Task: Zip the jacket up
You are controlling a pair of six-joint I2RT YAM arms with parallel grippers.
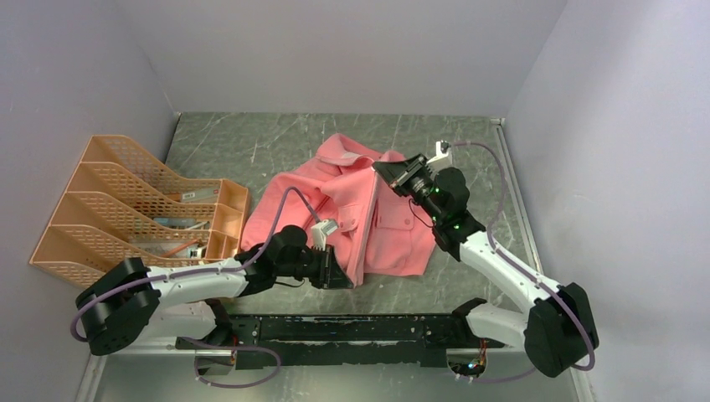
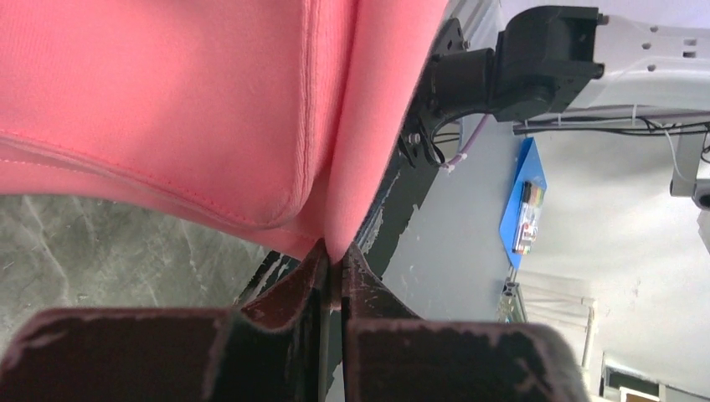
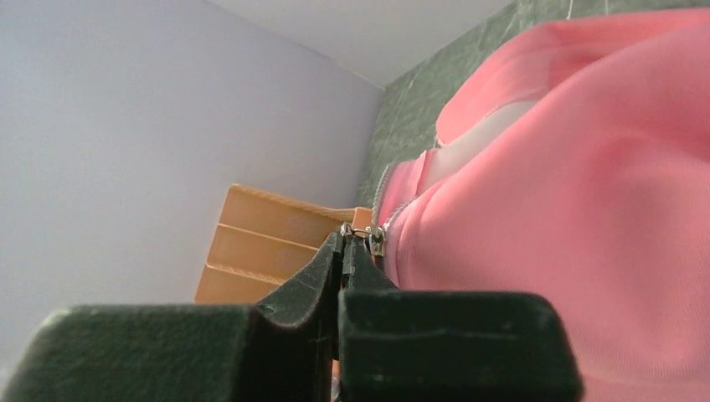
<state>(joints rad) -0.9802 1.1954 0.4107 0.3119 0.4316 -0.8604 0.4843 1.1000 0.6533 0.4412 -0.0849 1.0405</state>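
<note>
The salmon-pink fleece jacket lies on the dark marbled table, collar toward the back. My left gripper is shut on the jacket's bottom hem near the front edge; in the left wrist view the pink hem is pinched between the two fingers. My right gripper is up near the collar, shut on the small metal zipper pull, with the slider right beside the fingertips against the pink fabric. The paler lining shows near the collar.
An orange mesh file organizer stands at the left of the table. Grey walls close the back and both sides. The black arm mounting rail runs along the near edge.
</note>
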